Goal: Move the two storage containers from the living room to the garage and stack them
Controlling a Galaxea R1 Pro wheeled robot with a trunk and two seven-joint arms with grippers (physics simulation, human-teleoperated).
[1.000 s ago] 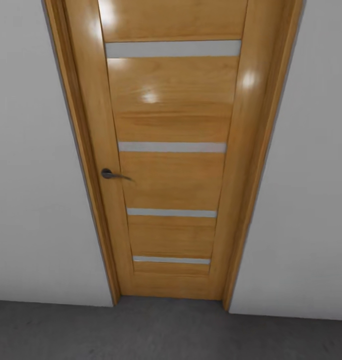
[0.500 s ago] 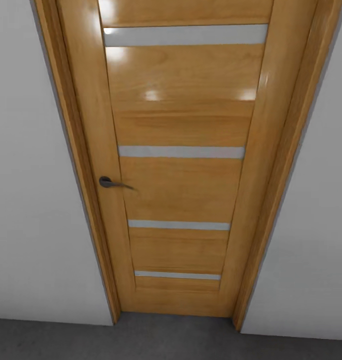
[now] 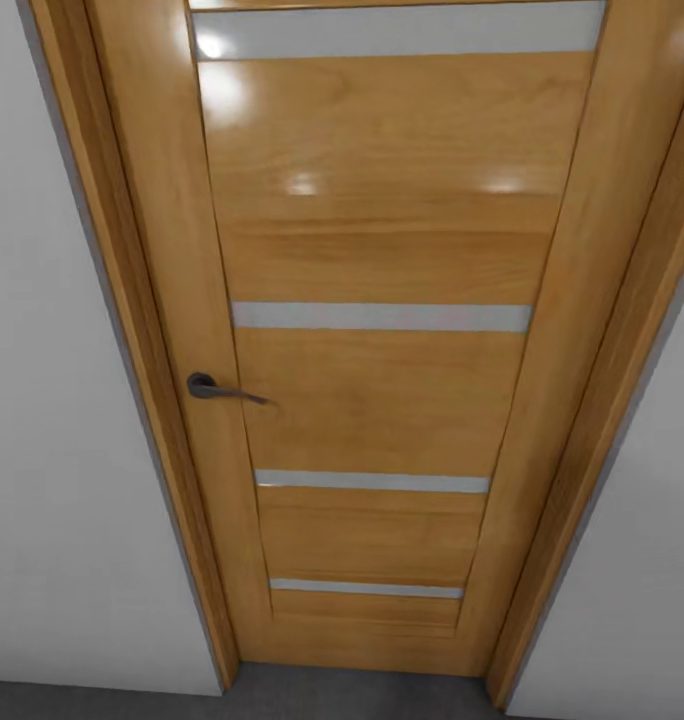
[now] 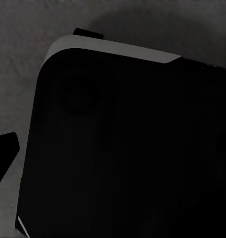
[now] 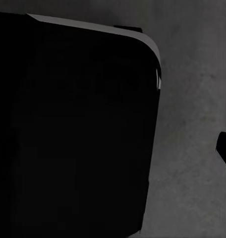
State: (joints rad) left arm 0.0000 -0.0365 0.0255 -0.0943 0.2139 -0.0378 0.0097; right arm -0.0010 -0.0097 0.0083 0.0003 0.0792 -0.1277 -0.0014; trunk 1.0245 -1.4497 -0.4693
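Soft, even light falls on the glossy wooden door (image 3: 382, 260), with white glare spots above its handle (image 3: 204, 386). Both wrist views are dim, grainy and murky.

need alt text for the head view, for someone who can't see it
A closed honey-coloured wooden door with four narrow frosted horizontal panes, seen close up and from above. A dark lever handle sits on its left side, plain light grey walls flank the wooden frame, and a thin strip of dark grey floor shows at the bottom.
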